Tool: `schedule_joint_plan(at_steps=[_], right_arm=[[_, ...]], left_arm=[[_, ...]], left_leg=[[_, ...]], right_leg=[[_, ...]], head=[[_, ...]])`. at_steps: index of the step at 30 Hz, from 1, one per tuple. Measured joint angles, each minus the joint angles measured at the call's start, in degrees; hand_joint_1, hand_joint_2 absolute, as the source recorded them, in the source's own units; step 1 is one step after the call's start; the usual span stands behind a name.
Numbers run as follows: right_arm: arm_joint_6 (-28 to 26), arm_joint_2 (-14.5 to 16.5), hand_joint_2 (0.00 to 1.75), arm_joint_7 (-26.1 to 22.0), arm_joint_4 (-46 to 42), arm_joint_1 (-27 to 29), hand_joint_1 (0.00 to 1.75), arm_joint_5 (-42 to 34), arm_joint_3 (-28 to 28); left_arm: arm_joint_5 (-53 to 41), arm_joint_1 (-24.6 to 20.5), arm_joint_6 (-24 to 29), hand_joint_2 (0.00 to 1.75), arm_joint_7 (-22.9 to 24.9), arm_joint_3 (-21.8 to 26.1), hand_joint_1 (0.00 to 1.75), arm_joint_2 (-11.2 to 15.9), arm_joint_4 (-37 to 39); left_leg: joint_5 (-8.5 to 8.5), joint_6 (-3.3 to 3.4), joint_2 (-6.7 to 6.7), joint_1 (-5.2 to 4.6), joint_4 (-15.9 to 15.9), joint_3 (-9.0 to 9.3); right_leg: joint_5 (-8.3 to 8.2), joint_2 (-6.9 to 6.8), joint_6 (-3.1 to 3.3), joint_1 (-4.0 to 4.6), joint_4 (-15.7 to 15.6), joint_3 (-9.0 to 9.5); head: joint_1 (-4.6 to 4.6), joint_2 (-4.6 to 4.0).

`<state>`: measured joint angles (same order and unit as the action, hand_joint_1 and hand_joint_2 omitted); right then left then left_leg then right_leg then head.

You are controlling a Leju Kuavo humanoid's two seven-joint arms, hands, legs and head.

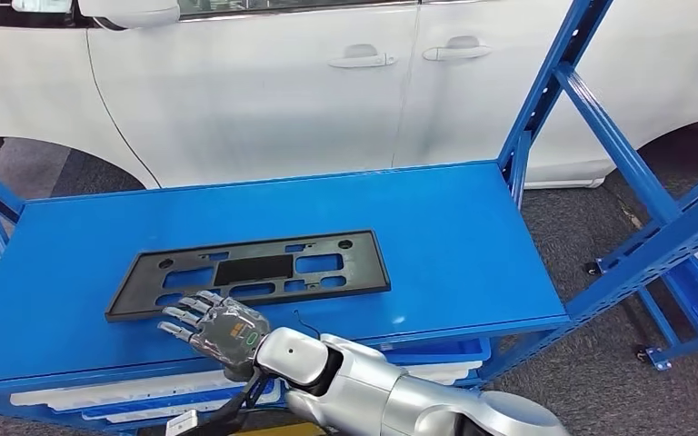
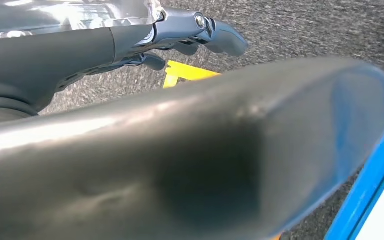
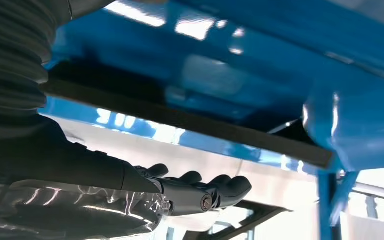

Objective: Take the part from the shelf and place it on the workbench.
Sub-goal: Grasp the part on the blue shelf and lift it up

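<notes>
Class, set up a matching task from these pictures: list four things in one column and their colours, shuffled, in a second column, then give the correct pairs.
Things:
1. flat plastic part
2. workbench top
3. car door
4. floor marking

Colours:
A. white
B. yellow
C. black
D. blue

Pairs: 1-C, 2-D, 3-A, 4-B

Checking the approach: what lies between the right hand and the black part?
Head view: nothing separates the right hand from the black part; fingertips reach over its near edge.
</notes>
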<state>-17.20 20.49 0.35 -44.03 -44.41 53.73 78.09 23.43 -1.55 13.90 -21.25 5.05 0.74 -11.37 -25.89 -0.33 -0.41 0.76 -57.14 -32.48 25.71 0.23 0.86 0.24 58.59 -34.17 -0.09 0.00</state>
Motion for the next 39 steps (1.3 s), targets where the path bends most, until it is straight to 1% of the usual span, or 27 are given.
schedule_joint_plan(at_steps=[3, 5, 6, 8, 9, 10, 11, 13, 14, 15, 18, 20, 21, 23, 24, 25, 26, 27, 28, 30, 31, 32, 34, 35, 36, 37, 39], right_arm=[[-0.89, 0.0, 1.75, 0.59, 1.59, -1.22, 0.0, -1.2, 0.15], [-1.46, 0.03, 1.75, 0.72, 2.45, -1.79, 0.0, -1.81, 0.16], [-1.68, 0.04, 1.75, 0.79, 2.77, -1.99, 0.0, -2.06, 0.16], [-1.93, 0.06, 1.75, 1.0, 3.44, -2.19, 0.0, -2.55, 0.18], [-1.95, 0.06, 1.75, 1.17, 3.75, -2.21, 0.0, -2.86, 0.2], [-1.96, 0.06, 1.75, 1.4, 4.01, -2.24, 0.0, -3.25, 0.21], [-1.96, 0.06, 1.75, 1.64, 4.18, -2.33, 0.0, -3.74, 0.22], [-1.95, 0.09, 1.75, 2.1, 4.28, -2.77, 0.0, -4.74, 0.22], [-1.93, 0.12, 1.75, 2.21, 4.28, -3.12, 0.0, -5.24, 0.22], [-1.89, 0.15, 1.75, 2.26, 4.29, -3.46, 0.0, -5.71, 0.22], [-1.77, 0.19, 1.75, 2.25, 4.29, -3.95, 0.0, -6.78, 0.26], [-1.7, 0.19, 1.75, 2.25, 4.28, -4.06, 0.0, -7.03, 0.34], [-1.64, 0.19, 1.75, 2.3, 4.28, -4.09, 0.0, -7.07, 0.4], [-1.52, 0.15, 1.75, 2.57, 4.34, -3.91, 0.0, -7.08, 0.63], [-1.48, 0.13, 1.75, 2.76, 4.39, -3.69, 0.0, -7.07, 0.77], [-1.5, 0.1, 1.75, 2.94, 4.46, -3.47, 0.0, -7.04, 0.92], [-1.54, 0.08, 1.75, 3.13, 4.54, -3.32, 0.0, -6.97, 1.08], [-1.59, 0.07, 1.75, 3.28, 4.63, -3.25, 0.0, -6.85, 1.24], [-1.71, 0.06, 1.75, 3.47, 4.71, -3.25, 0.0, -6.66, 1.41], [-2.16, 0.06, 1.75, 3.93, 4.93, -3.3, 0.0, -6.11, 1.69], [-2.43, 0.06, 1.75, 4.16, 5.09, -3.3, 0.0, -5.82, 1.82], [-2.68, 0.05, 1.75, 4.44, 5.36, -3.29, 0.0, -5.53, 1.94], [-3.04, 0.05, 1.75, 4.96, 6.09, -3.33, 0.0, -5.09, 2.16], [-3.3, 0.07, 1.75, 5.21, 6.57, -3.39, 0.0, -4.88, 2.25], [-3.64, 0.11, 1.75, 5.4, 7.08, -3.47, 0.0, -4.73, 2.3], [-4.04, 0.13, 1.75, 5.58, 7.65, -3.53, 0.0, -4.61, 2.32], [-4.74, 0.15, 1.75, 6.01, 9.0, -3.57, 0.0, -4.44, 2.32]], left_arm=[[-0.33, -0.02, -0.27, 0.0, 0.0, -0.01, 0.0, 0.03, 0.0], [-0.5, -0.08, -0.5, 0.0, 0.0, -0.02, 0.0, 0.04, 0.0], [-0.56, -0.09, -0.59, 0.0, 0.0, -0.02, 0.0, 0.1, 0.0], [-0.67, -0.06, -0.67, 0.0, -0.01, -0.02, 0.0, 0.3, 0.0], [-0.73, -0.01, -0.7, 0.0, -0.01, -0.02, 0.0, 0.4, 0.0], [-0.79, 0.05, -0.71, 0.0, 0.0, -0.02, 0.0, 0.45, 0.0], [-0.84, 0.07, -0.72, 0.0, 0.0, -0.01, 0.0, 0.49, 0.0], [-0.91, 0.02, -0.72, 0.0, 0.0, 0.02, 0.0, 0.6, 0.0], [-0.91, -0.02, -0.72, 0.0, -0.02, 0.04, 0.0, 0.66, 0.0], [-0.91, -0.06, -0.73, 0.0, -0.05, 0.07, 0.0, 0.7, 0.0], [-0.89, -0.11, -0.74, 0.0, -0.22, 0.19, 0.0, 0.73, 0.0], [-0.81, -0.09, -0.73, 0.0, -0.34, 0.28, 0.0, 0.72, 0.0], [-0.78, -0.09, -0.72, 0.0, -0.4, 0.36, 0.0, 0.72, 0.0], [-0.75, -0.14, -0.7, 0.0, -0.5, 0.52, 0.0, 0.73, 0.0], [-0.75, -0.13, -0.67, 0.0, -0.52, 0.6, 0.0, 0.74, 0.0], [-0.76, -0.1, -0.65, 0.0, -0.55, 0.65, 0.0, 0.74, 0.0], [-0.78, -0.09, -0.63, 0.0, -0.59, 0.68, 0.0, 0.75, 0.0], [-0.82, -0.09, -0.62, 0.0, -0.64, 0.69, 0.0, 0.75, 0.0], [-0.87, -0.11, -0.61, 0.0, -0.71, 0.7, 0.0, 0.73, 0.0], [-1.0, -0.13, -0.62, 0.0, -0.83, 0.7, 0.0, 0.63, 0.0], [-1.06, -0.11, -0.63, 0.0, -0.86, 0.7, 0.0, 0.59, 0.0], [-1.11, -0.1, -0.63, 0.0, -0.87, 0.7, 0.0, 0.57, 0.0], [-1.26, -0.09, -0.59, 0.0, -0.86, 0.7, 0.0, 0.63, 0.0], [-1.36, -0.11, -0.55, 0.0, -0.84, 0.7, 0.0, 0.66, 0.0], [-1.49, -0.12, -0.48, 0.0, -0.79, 0.7, 0.0, 0.73, 0.0], [-1.61, -0.11, -0.38, 0.0, -0.71, 0.7, 0.0, 0.81, 0.0], [-1.86, -0.03, -0.15, 0.0, -0.55, 0.7, 0.0, 1.03, 0.0]], left_leg=[[-0.05, -1.01, 0.1, 0.03, 0.12, -0.02], [-1.34, -1.63, 0.17, 0.12, -1.53, -0.57], [-2.84, -1.88, 0.19, 0.17, -4.04, -1.63], [-6.46, -2.32, 0.19, 0.27, -11.88, -5.25], [-7.41, -2.5, 0.2, 0.32, -15.06, -6.83], [-7.29, -2.62, 0.2, 0.38, -16.36, -7.55], [-5.95, -2.69, 0.21, 0.45, -15.12, -7.05], [-2.02, -2.68, 0.22, 0.59, -7.58, -3.52], [-0.72, -2.48, 0.18, 0.53, -3.95, -1.81], [-0.11, -2.17, 0.13, 0.46, -1.62, -0.76], [-0.02, -0.99, 0.03, 0.29, -0.56, -0.49], [0.17, -0.24, 0.09, 0.47, -0.36, -0.45], [0.26, 0.11, 0.15, 0.58, -0.24, -0.43], [0.27, 0.5, 0.21, 0.5, -0.24, -0.53], [0.26, 0.56, 0.22, 0.45, -0.26, -0.56], [0.25, 0.58, 0.21, 0.41, -0.28, -0.56], [0.24, 0.57, 0.17, 0.37, -0.29, -0.53], [0.22, 0.53, 0.11, 0.31, -0.3, -0.46], [0.17, 0.48, 0.06, 0.26, -0.3, -0.39], [0.05, 0.15, 0.02, 0.05, -0.41, -0.46], [0.02, -0.11, 0.04, 0.04, -0.43, -0.55], [0.03, -0.44, 0.08, 0.04, -0.37, -0.62], [-0.08, -1.07, 0.15, 0.16, -0.28, -0.53], [-0.6, -1.33, 0.18, 0.2, -0.88, -0.71], [-1.73, -1.56, 0.19, 0.22, -2.63, -1.42], [-3.38, -1.76, 0.2, 0.31, -5.64, -2.79], [-6.65, -2.19, 0.2, 0.41, -13.29, -6.5]], right_leg=[[-0.25, 0.06, 0.57, 0.09, -1.29, 0.39], [-0.55, 0.01, 1.11, -0.18, -1.95, 0.82], [-0.64, -0.04, 1.28, -0.3, -2.2, 1.01], [-0.61, -0.1, 1.43, -0.25, -2.21, 1.06], [-0.57, -0.09, 1.46, -0.22, -2.14, 1.04], [-0.51, -0.07, 1.46, -0.22, -2.03, 1.04], [-0.41, -0.02, 1.4, -0.25, -1.87, 1.06], [-0.05, 0.07, 1.1, -0.32, -1.41, 1.11], [0.14, 0.13, 0.87, -0.24, -1.12, 1.02], [0.23, 0.16, 0.61, -0.14, -0.91, 0.89], [0.22, 0.18, -0.08, 0.05, -0.79, 0.62], [1.42, 0.14, -0.59, -0.02, 0.71, 0.01], [2.98, 0.11, -0.86, -0.06, 3.27, -1.15], [6.83, 0.07, -1.2, -0.21, 11.31, -4.89], [8.07, 0.07, -1.28, -0.28, 14.93, -6.66], [8.17, 0.07, -1.26, -0.33, 16.6, -7.53], [7.16, 0.07, -1.14, -0.35, 15.92, -7.3], [5.27, 0.07, -0.88, -0.32, 13.0, -5.97], [3.04, 0.07, -0.45, -0.22, 8.67, -3.93], [0.35, -0.02, 0.33, 0.15, 1.35, -0.6], [-0.02, -0.05, 0.55, 0.36, -0.32, 0.08], [0.08, -0.07, 0.61, 0.51, -0.76, 0.16], [-0.24, -0.04, 0.84, 0.31, -1.4, 0.45], [-0.42, -0.08, 1.03, 0.1, -1.85, 0.76], [-0.59, -0.15, 1.2, -0.11, -2.28, 1.06], [-0.65, -0.21, 1.31, -0.15, -2.5, 1.25], [-0.6, -0.25, 1.45, -0.12, -2.5, 1.29]], head=[[-0.01, 0.0], [-0.09, 0.0], [-0.16, 0.0], [-0.26, 0.0], [-0.28, 0.0], [-0.28, 0.0], [-0.28, 0.0], [-0.28, 0.0], [-0.32, 0.0], [-0.32, 0.0], [-0.35, 0.0], [-0.28, 0.0], [-0.22, 0.0], [-0.1, 0.0], [-0.09, 0.0], [-0.09, 0.0], [-0.08, 0.0], [-0.08, 0.0], [-0.08, 0.0], [-0.1, 0.0], [-0.12, 0.0], [-0.12, -0.01], [-0.13, -0.01], [-0.15, -0.01], [-0.19, 0.0], [-0.21, 0.0], [-0.21, 0.0]])
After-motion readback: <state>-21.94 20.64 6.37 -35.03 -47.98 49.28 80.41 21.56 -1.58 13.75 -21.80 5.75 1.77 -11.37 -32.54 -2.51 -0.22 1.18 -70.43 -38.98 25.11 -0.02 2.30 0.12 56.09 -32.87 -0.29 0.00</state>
